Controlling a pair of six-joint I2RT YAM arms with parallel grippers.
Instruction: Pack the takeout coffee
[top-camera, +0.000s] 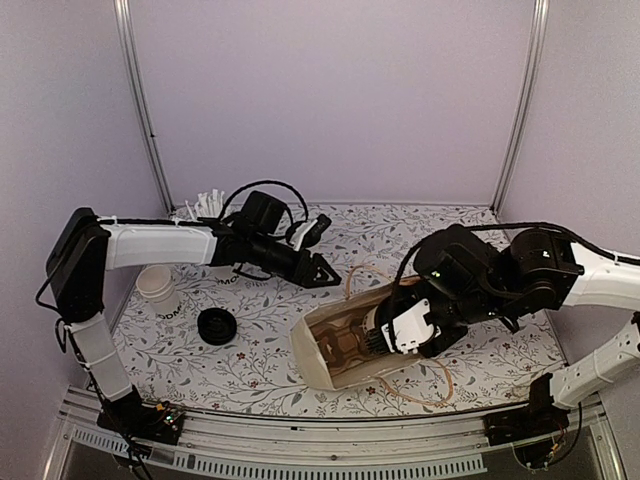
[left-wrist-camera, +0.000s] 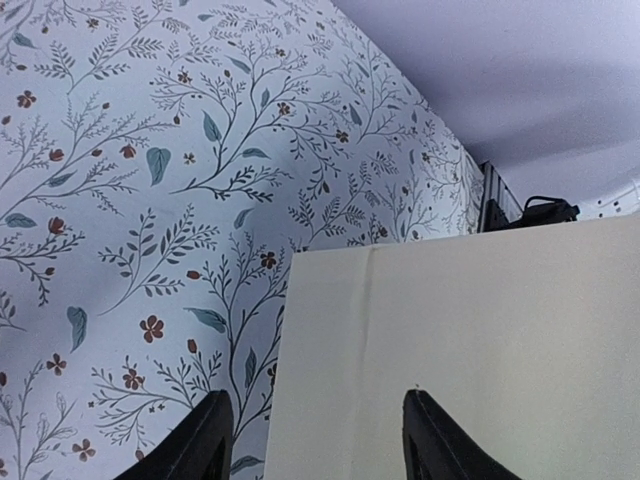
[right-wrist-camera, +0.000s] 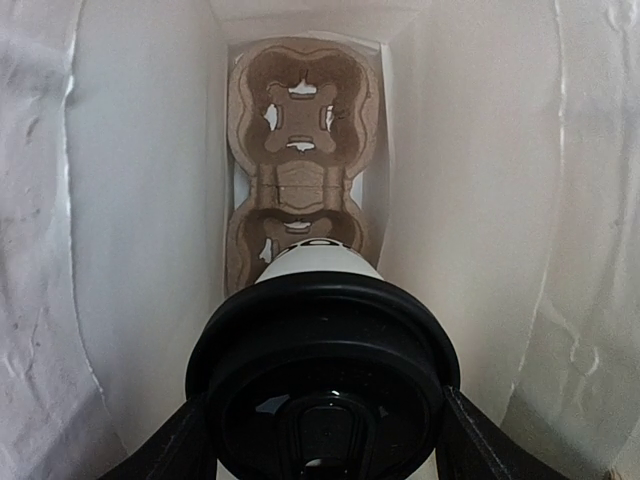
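Inside the cream paper bag (top-camera: 305, 360) standing upright on the floral-patterned bench (top-camera: 450, 225), the takeout coffee (right-wrist-camera: 322, 350), a small white paper cup under a round black plastic lid, is held by the right jaws. Their dark fingers (right-wrist-camera: 185, 445) flank the lid on either side at a wide spread. The cup's long axis runs along the bag's height, base first, toward the brown moulded-pulp cup carrier (right-wrist-camera: 300, 140) at the bag's closed end. The nearer of the carrier's two sockets lies below the cup's base and is partly hidden by it, so the coming move is, I judge, a short push down that axis. The left jaws stand partly open and empty, fingers (left-wrist-camera: 210, 440) near the bag's outer wall; the right arm is plainly the one placed to finish. The lid looks glossy and squarely seated, and only a sliver of white cup wall shows beyond it.
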